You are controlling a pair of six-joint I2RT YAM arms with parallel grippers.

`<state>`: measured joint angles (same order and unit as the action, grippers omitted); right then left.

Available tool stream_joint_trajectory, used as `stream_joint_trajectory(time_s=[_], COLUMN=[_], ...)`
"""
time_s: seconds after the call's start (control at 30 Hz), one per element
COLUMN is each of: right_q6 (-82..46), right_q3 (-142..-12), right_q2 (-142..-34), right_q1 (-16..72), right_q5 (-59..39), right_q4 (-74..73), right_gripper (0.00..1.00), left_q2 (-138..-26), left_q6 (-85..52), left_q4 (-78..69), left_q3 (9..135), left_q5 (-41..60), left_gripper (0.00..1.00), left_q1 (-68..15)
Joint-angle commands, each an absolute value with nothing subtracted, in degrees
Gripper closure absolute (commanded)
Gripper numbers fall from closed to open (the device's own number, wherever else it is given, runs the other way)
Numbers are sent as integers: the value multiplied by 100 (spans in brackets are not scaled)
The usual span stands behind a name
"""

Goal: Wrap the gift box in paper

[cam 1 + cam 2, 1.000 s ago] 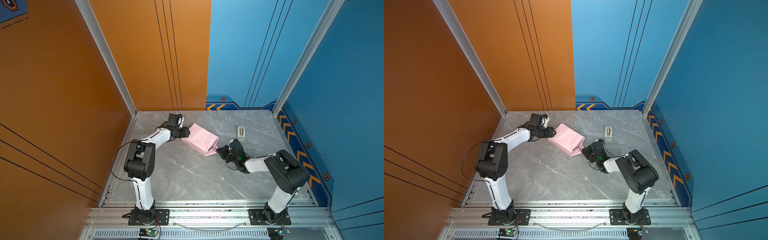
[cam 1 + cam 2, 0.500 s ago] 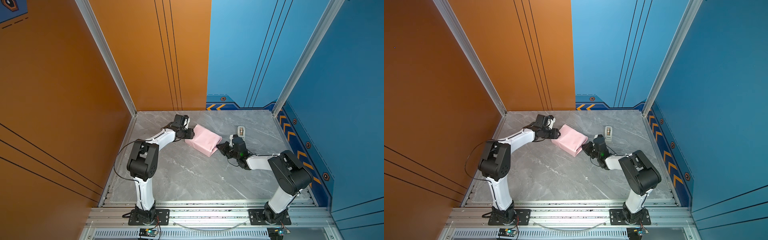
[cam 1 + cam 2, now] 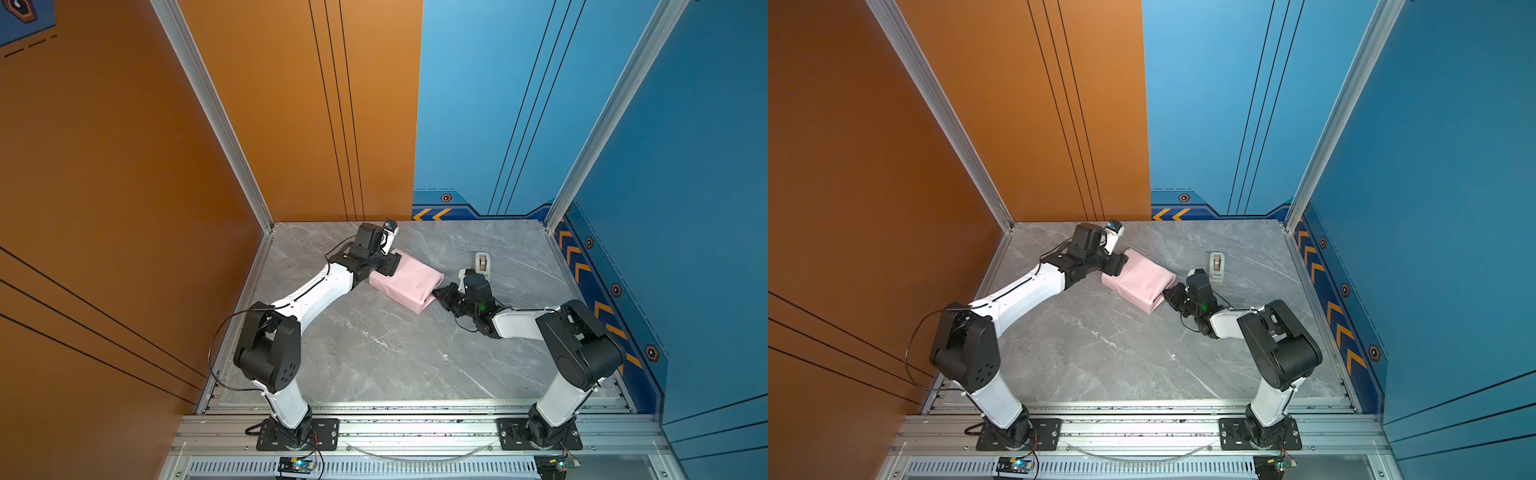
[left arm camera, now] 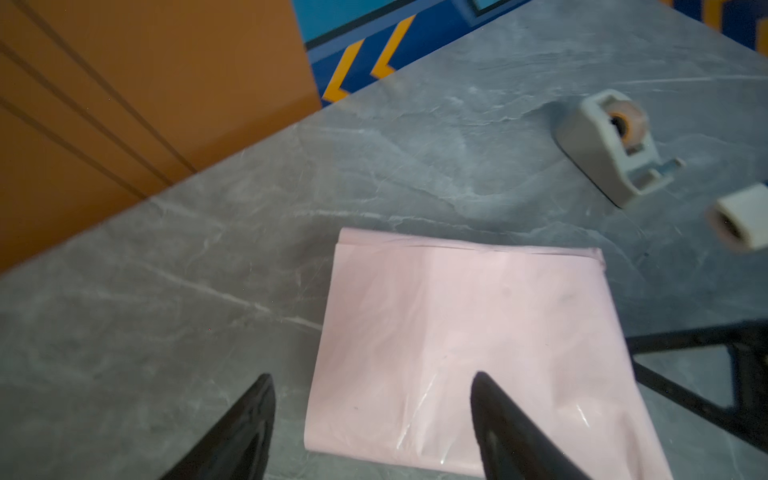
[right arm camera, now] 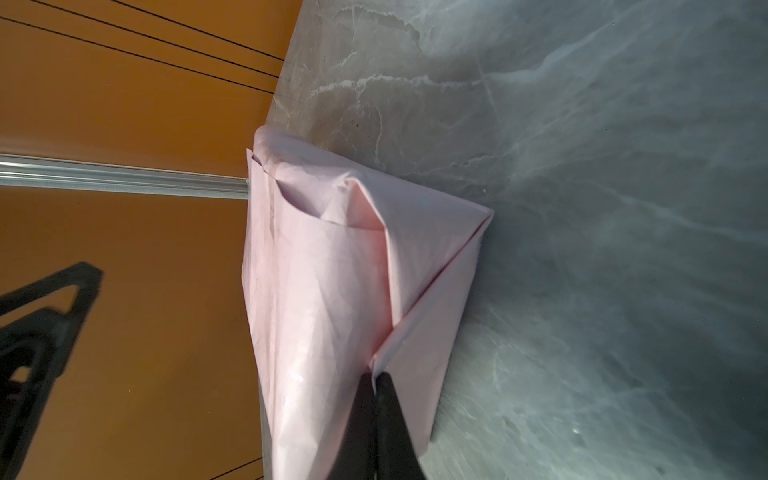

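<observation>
The paper (image 3: 405, 279) (image 3: 1140, 277) is folded pale pink round a low package at the back middle of the table. The gift box is hidden inside it. My left gripper (image 3: 384, 266) (image 3: 1115, 264) is open at the package's left end. In the left wrist view its fingers straddle a corner of the paper (image 4: 478, 332), with one fingertip (image 4: 482, 386) over the paper and the other over bare table. My right gripper (image 3: 438, 293) (image 3: 1169, 295) is at the right end. Its jaws (image 5: 376, 376) are shut on the edge of a folded paper (image 5: 332, 270) flap.
A small beige tape dispenser (image 3: 482, 264) (image 3: 1217, 266) (image 4: 611, 145) stands just behind the right gripper. Orange and blue walls close in the grey marble table (image 3: 374, 353) on three sides.
My left gripper has moved right, over the package's left end, and its jaws have opened wider. The right gripper has stayed shut at the right end.
</observation>
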<state>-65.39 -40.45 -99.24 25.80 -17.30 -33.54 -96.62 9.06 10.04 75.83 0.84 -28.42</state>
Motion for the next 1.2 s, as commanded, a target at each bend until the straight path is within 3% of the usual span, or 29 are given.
stream_joint_trajectory(time_s=[0.0, 0.17, 0.27, 0.33, 0.93, 1.17], right_q6=[-6579, -6666, -6679, -6692, -6784, -6844], right_q3=[-4059, -4000, -3968, -3947, -3817, -3584], right_q2=[-10027, -10091, -10090, -10089, -10053, -9867], right_q1=[2558, 2557, 2551, 2549, 2549, 2614], right_q5=[-1858, -1900, -1890, -1881, -1834, -1755], right_q4=[-3473, -3627, -3631, -3653, -3744, -3785], right_gripper=[100, 100, 100, 100, 100, 100], left_q2=[-9457, -9345, -9476, -9591, -10623, -10517], left_q6=[2710, 3651, 4093, 4148, 3797, 3184], left_q4=[502, -684, -1008, -1520, -3827, -4130], left_q3=[6942, 5951, 5681, 5492, 4784, 4348], left_q5=[1096, 2001, 1912, 1696, -1075, -1550], left_gripper=[25, 24, 21, 1, 2, 2], left_q1=[-3169, -3440, -3666, -3795, -4674, -5041])
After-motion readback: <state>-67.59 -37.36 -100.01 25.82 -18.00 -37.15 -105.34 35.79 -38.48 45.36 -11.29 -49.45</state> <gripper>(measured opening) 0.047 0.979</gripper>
